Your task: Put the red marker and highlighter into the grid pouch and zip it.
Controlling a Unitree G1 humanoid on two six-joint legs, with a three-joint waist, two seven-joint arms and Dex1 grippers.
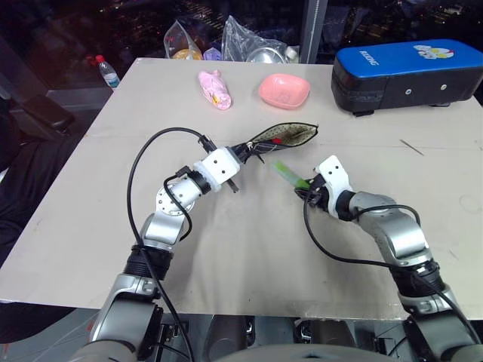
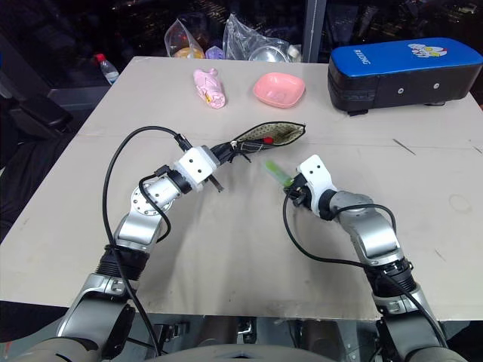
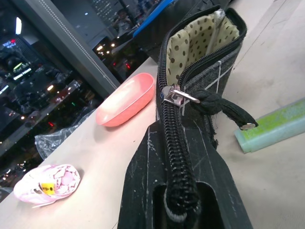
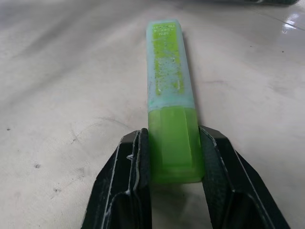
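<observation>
My left gripper (image 1: 241, 154) is shut on the zipper end of the grid pouch (image 1: 285, 136), holding it a little above the table with its mouth open and the dotted tan lining (image 3: 202, 40) showing. A red bit of the red marker (image 1: 277, 140) shows inside the pouch's mouth. The zipper pull (image 3: 178, 95) sits near my left fingers. The light-green highlighter (image 4: 169, 86) lies on the table just in front of the pouch. My right gripper (image 4: 174, 162) is shut on its darker green end, with the paler end pointing toward the pouch.
A pink dish (image 1: 284, 90) and a pink wrapped item (image 1: 214, 88) lie at the back of the table (image 1: 113, 226). A big blue-and-black case (image 1: 407, 72) stands at the back right. Plastic bags (image 1: 256, 41) and a small bottle (image 1: 107, 72) sit beyond the far edge.
</observation>
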